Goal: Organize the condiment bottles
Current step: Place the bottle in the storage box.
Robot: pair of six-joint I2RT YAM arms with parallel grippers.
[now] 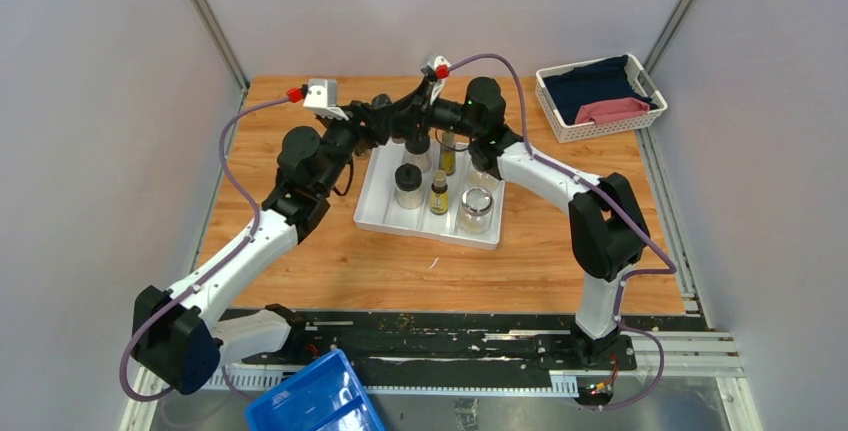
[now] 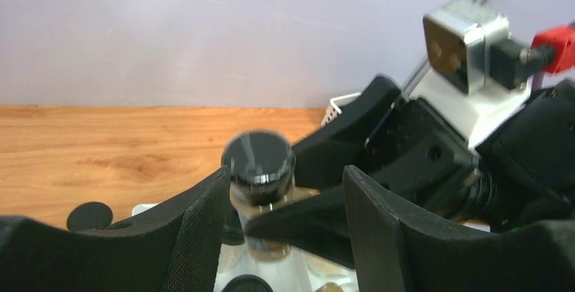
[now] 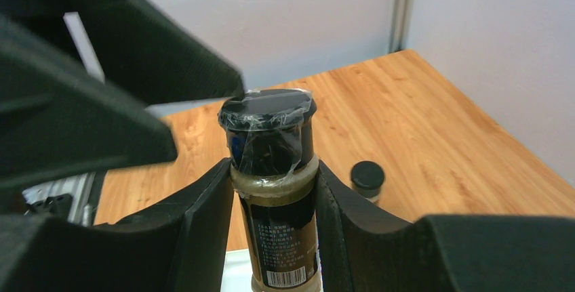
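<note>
Two grippers meet at one dark-capped bottle (image 3: 271,150), at the far left corner of the white divided tray (image 1: 372,199). The right gripper (image 3: 273,173) is closed on it: both fingers press the neck just below the cap, and the bottle is upright, its long axis vertical. The left gripper (image 2: 286,177) has its fingers spread and holds nothing. The same bottle lies straight ahead of it, beyond the fingertips and in line with the gap. Whether the base touches the tray, I cannot tell. I judge that the left arm should take it over and place it.
</note>
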